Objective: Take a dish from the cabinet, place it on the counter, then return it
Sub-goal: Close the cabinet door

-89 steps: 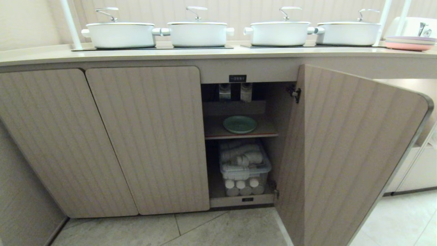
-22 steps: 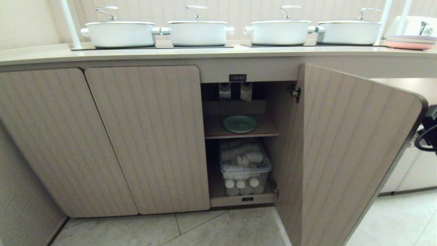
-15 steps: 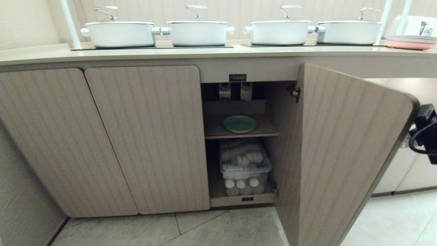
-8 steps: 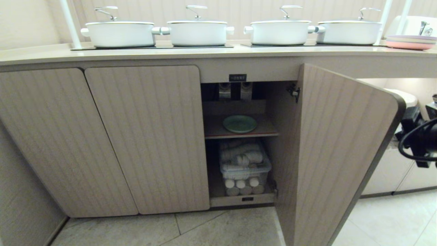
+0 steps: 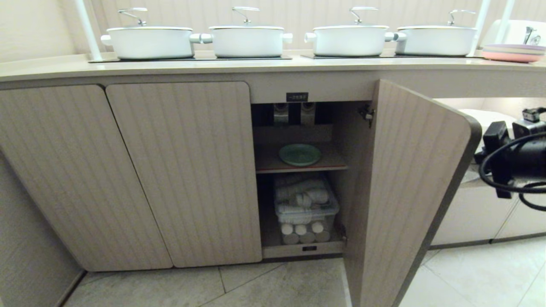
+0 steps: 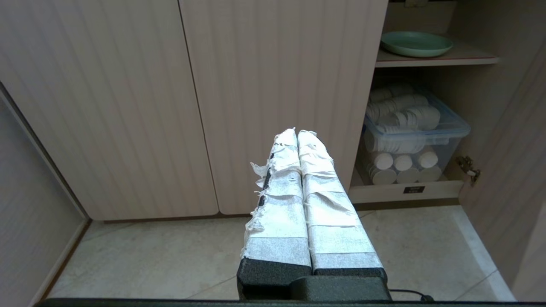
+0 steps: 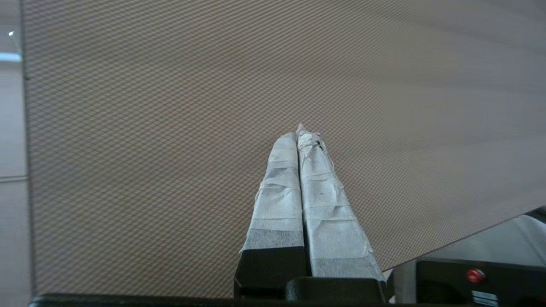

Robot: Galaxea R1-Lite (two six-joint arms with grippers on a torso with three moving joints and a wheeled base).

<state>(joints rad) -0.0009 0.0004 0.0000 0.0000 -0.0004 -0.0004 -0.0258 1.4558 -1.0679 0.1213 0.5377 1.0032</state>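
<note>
Mint-green dish [image 5: 300,154] on cabinet [image 5: 179,170] shelf; right hand [image 7: 302,135] pressed together, tips hidden behind door [image 5: 409,187].

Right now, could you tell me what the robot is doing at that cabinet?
The right end effector, fingers shut, is pressed against the outer face of the open cabinet door, apparently swinging it closed. The mint-green dish sits on the wooden shelf inside, so it looks already returned. The left end effector is idle and shut, low in front of the closed doors.

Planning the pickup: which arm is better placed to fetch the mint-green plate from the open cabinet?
Probably the left. Its shut pincer has a clear line to the round mint-green plate; the right pincer is behind the ribbed beige door.
</note>
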